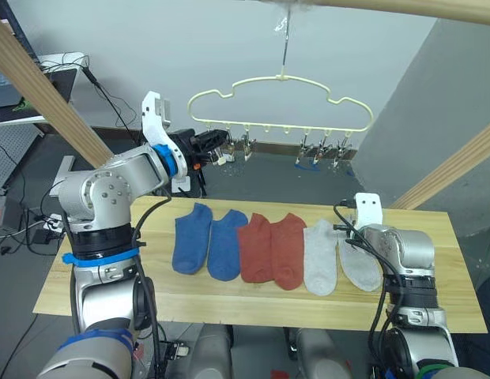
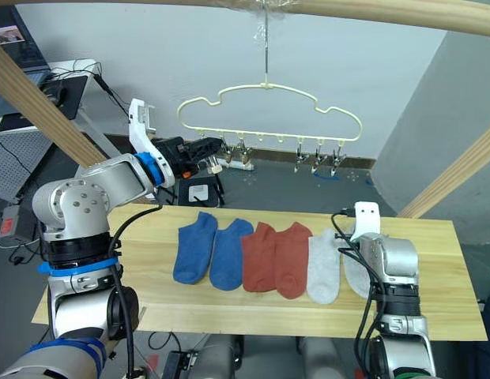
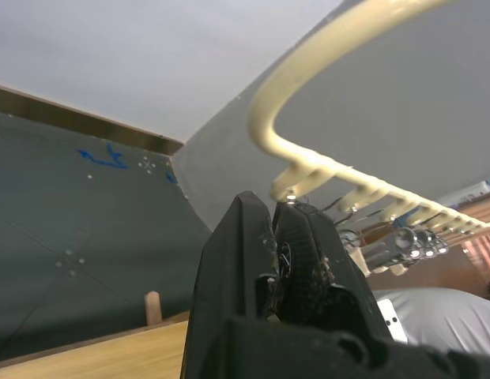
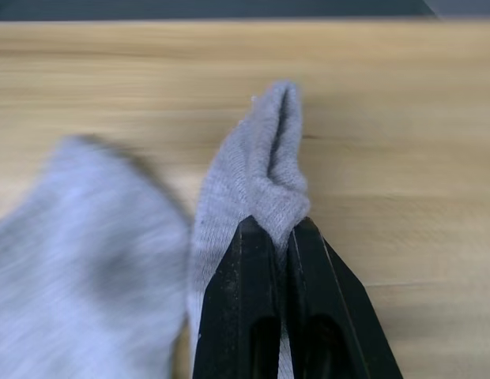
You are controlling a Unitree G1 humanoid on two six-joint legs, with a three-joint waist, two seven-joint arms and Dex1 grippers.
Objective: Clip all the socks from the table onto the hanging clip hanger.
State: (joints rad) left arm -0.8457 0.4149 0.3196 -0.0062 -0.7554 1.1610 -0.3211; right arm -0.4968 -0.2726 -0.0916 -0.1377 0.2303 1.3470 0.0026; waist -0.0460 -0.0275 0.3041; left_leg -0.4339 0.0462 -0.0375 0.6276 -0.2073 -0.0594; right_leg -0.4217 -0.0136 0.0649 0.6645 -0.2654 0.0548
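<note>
Six socks lie in a row on the table (image 1: 435, 276): two blue socks (image 1: 192, 237), two rust red socks (image 1: 289, 249) and two light grey socks (image 1: 320, 257). My right gripper (image 4: 280, 225) is down at the row's right end, shut on a bunched fold of the outer grey sock (image 4: 257, 170), which still rests on the wood. Above the table's far edge hangs the pale yellow clip hanger (image 1: 280, 79) with its row of metal clips (image 1: 316, 150). Raised to the hanger's left end, my left gripper (image 1: 221, 146) has its fingers (image 3: 245, 245) pressed together on the leftmost clip (image 3: 288, 197).
Slanted wooden frame poles stand at the left (image 1: 47, 95) and right (image 1: 458, 162), and a top bar (image 1: 403, 6) carries the hanger's hook. A desk with cables (image 1: 63, 63) is behind on the left. Bare tabletop lies in front of the socks.
</note>
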